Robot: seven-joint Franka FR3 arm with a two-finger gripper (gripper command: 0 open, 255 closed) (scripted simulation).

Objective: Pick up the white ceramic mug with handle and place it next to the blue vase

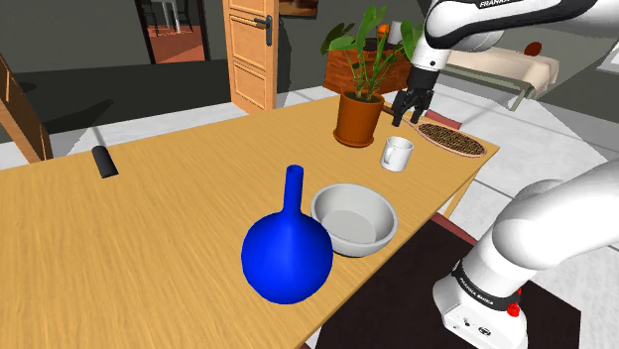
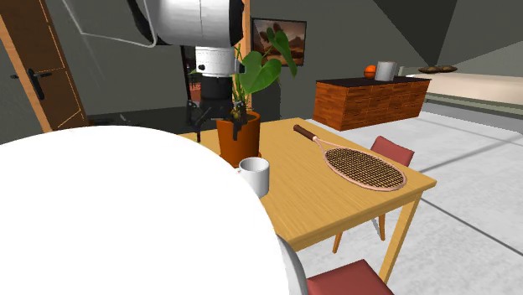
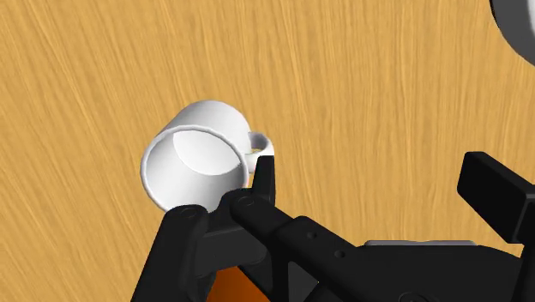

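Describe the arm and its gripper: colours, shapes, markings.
The arm is glossy white, with thick rounded links and dark joints. Dark lettering runs along its upper link. Near the base, a black band carries small white lettering next to a red dot. The gripper is all black and blocky, with two fingers.

White mug (image 1: pixel 396 153), blue vase (image 1: pixel 287 253), pale grey bowl (image 1: pixel 354 220), orange-brown plant pot (image 1: pixel 358 118). Tabletop (image 1: pixel 149 228): light, streaked wood grain. End effector (image 1: pixel 407 117): all black.

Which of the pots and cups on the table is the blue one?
The blue vase, round with a long thin neck. The plant pot is orange-brown, the bowl is grey and the mug is white.
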